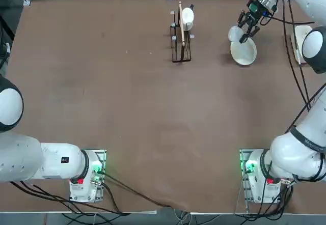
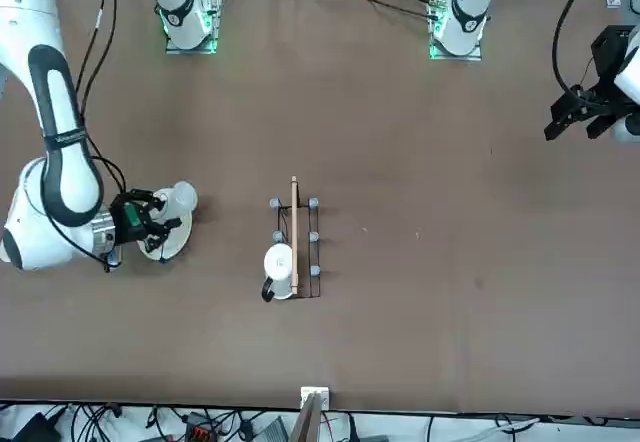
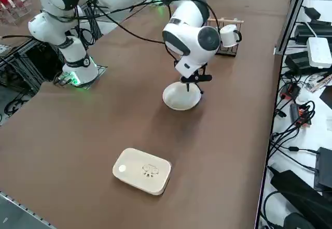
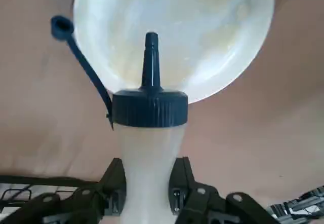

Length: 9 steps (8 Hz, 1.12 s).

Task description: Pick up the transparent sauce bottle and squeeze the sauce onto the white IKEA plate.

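Beyond my fingertips, above the brown surface [image 1: 153, 108], lies the round white plate [image 4: 177, 26]. The translucent whitish squeeze bottle with a dark blue cap [image 4: 150, 158] sits between my two black right fingers [image 4: 149, 186]; they grip its body from both sides, its nozzle pointing out past them over the plate.

Transparent sauce bottle [image 4: 152, 148]: whitish translucent body, dark blue nozzle cap, attached stopper hanging open, held between both fingers of the right pincer [image 4: 148, 191]. White IKEA plate [image 4: 177, 31]: round, shallow, yellowish smears visible, flat on the worktop [image 3: 93, 136] beyond the nozzle
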Motion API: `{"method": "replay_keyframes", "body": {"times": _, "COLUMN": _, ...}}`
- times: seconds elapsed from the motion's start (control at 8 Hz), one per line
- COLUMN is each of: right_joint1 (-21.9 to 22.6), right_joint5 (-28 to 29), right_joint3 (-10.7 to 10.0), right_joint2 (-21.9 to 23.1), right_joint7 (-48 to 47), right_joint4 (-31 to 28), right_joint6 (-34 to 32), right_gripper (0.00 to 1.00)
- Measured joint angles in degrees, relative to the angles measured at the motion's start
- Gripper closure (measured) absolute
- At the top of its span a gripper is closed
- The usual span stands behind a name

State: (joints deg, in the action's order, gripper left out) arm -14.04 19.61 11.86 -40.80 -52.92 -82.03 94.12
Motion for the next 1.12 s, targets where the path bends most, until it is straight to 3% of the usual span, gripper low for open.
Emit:
{"method": "replay_keyframes", "body": {"times": 0.75, "right_joint1": -4.8, "right_joint5": 0.1, "right_joint3": 0.0, "right_joint2": 0.0, "right_joint7": 3.5, "right_joint4": -1.0, "right_joint6": -4.8, "right_gripper": 0.56}}
{"method": "replay_keyframes", "body": {"times": 1.12, "right_joint1": -4.8, "right_joint5": 0.5, "right_joint3": 0.3, "right_joint2": 2.6, "right_joint7": 3.8, "right_joint4": -5.5, "right_joint6": -5.0, "right_gripper": 0.56}}
